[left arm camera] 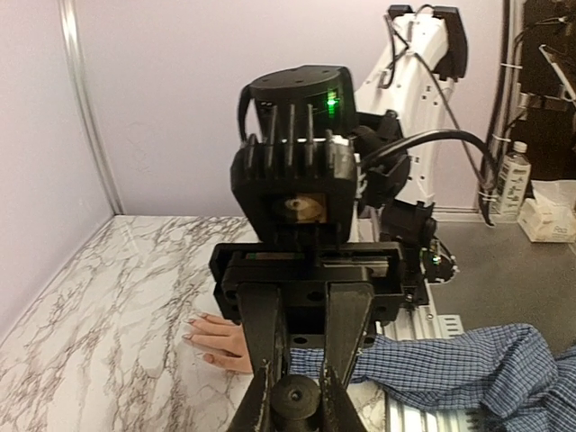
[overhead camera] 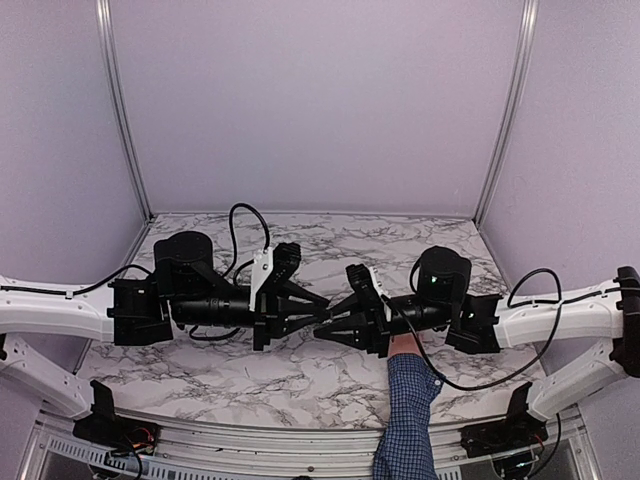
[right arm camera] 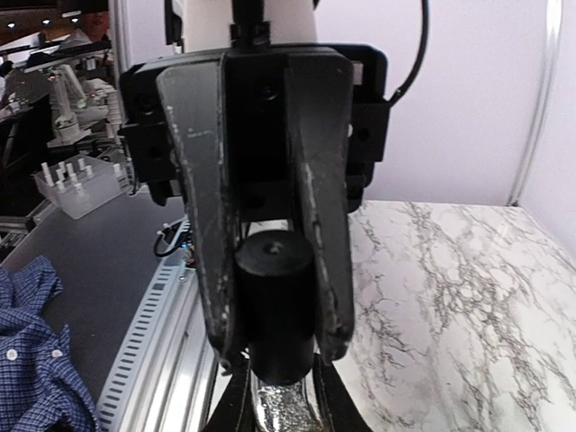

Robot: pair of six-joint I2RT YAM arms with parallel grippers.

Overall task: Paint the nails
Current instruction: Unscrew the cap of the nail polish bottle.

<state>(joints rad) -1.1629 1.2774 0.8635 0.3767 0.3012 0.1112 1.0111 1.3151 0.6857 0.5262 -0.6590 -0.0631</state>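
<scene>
— Nails (left arm camera: 188, 336): where are ours?
— Lower left of the left wrist view, on a hand (left arm camera: 225, 340) lying flat on the table (left arm camera: 90, 297).
— Jaws?
— Closed: the left gripper (right arm camera: 279, 349) on the cap (right arm camera: 274, 297), the right gripper (right arm camera: 281, 400) on the bottle (right arm camera: 284, 416).
— We judge them hard and tiny, the skin soft. We hold the cap, never the hand.

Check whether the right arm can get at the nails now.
Probably not yet: right tool is shut on the bottle, left tool on its cap, so no brush is out; the nails lie far below.

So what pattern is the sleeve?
Blue check; the sleeve shows best in the left wrist view.
</scene>
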